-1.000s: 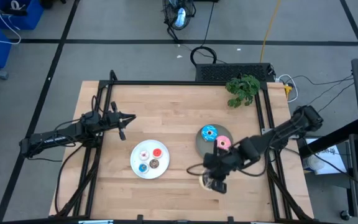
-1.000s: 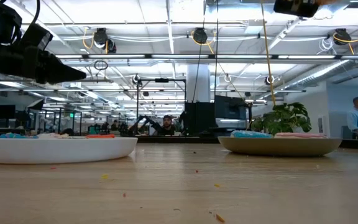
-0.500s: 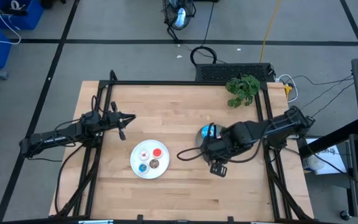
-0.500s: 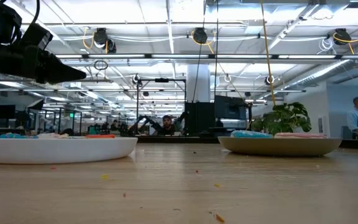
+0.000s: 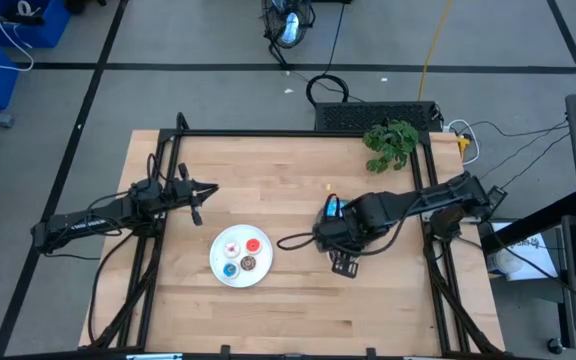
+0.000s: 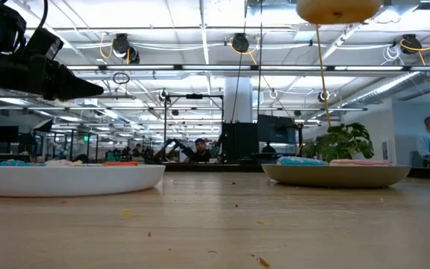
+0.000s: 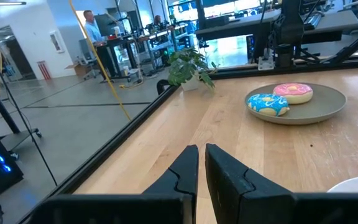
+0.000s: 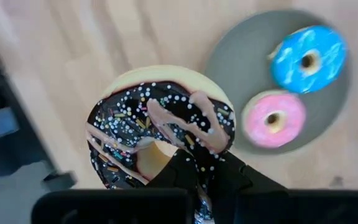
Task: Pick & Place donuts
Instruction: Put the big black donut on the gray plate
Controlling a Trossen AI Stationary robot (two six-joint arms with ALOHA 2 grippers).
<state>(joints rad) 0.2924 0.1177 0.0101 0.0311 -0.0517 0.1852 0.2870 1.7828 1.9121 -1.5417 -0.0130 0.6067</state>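
My right gripper [image 8: 199, 182] points down and is shut on the chocolate donut with white drizzle [image 8: 160, 134], high over the near left side of the gray plate [image 8: 241, 68]. In the low view the donut's tan underside [image 6: 338, 9] shows at the top. On the gray plate [image 7: 328, 102] lie the blue sprinkled donut [image 8: 308, 59] and the pink donut [image 8: 273, 119]. The white plate [image 5: 215, 262] carries several tiny donuts. My left gripper [image 7: 201, 163] waits shut and level at the table's left [image 5: 196, 195]. My right gripper pinches the donut's ring on one side [image 8: 188, 155], beside the hole, between its two fingers, which come from above. The donut is lifted clear of table and plate, tilted, with its icing toward the wrist camera. Whether one finger reaches into the hole, I cannot tell.
A small potted plant [image 5: 390, 142] stands at the far right corner. Black frame rails [image 5: 268, 134] run along the table's edges. Bare wood lies between the two plates and along the near edge. People show in the room beyond [image 6: 428, 138].
My right gripper has carried the chocolate donut up and from near the table's near edge toward the gray plate, tipping until it points straight down. The donut stays in its fingers, clear of the table. The left arm has kept still.
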